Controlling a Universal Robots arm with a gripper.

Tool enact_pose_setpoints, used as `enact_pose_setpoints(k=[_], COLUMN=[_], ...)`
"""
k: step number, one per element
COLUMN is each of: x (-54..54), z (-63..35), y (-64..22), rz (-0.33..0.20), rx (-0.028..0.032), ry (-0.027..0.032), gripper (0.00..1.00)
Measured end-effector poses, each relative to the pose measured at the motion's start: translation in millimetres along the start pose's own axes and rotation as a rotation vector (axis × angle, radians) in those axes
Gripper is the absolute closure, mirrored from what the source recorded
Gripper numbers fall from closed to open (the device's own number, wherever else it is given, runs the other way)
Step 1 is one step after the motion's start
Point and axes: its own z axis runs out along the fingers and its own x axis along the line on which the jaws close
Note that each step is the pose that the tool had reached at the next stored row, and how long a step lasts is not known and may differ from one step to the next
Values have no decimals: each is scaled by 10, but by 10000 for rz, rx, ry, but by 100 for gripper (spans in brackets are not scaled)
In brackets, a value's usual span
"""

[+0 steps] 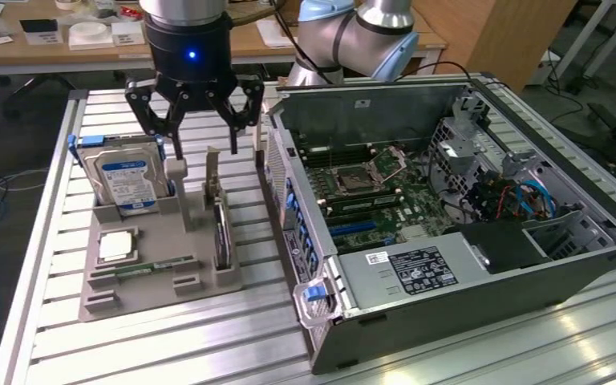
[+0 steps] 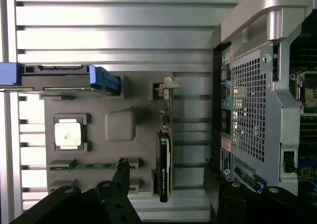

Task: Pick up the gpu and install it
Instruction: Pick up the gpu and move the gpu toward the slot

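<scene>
claw (image 1: 206,148) spread wide above gpu (image 1: 220,233), slatted metal table (image 1: 158,345), wooden desk (image 1: 30,52) behind

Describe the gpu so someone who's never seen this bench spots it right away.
Beside the open computer case sits a grey holder tray. On the tray's side nearest the case, the gpu stands on edge: thin and dark with a silver bracket, unlike the thick labelled hard drive.
</scene>
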Motion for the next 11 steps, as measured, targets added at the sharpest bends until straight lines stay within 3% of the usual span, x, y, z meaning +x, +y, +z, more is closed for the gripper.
enact_pose_setpoints(k=[11], x=[1], z=[87], y=[-33], rz=[-3], rx=[-2], ry=[1], gripper=[29])
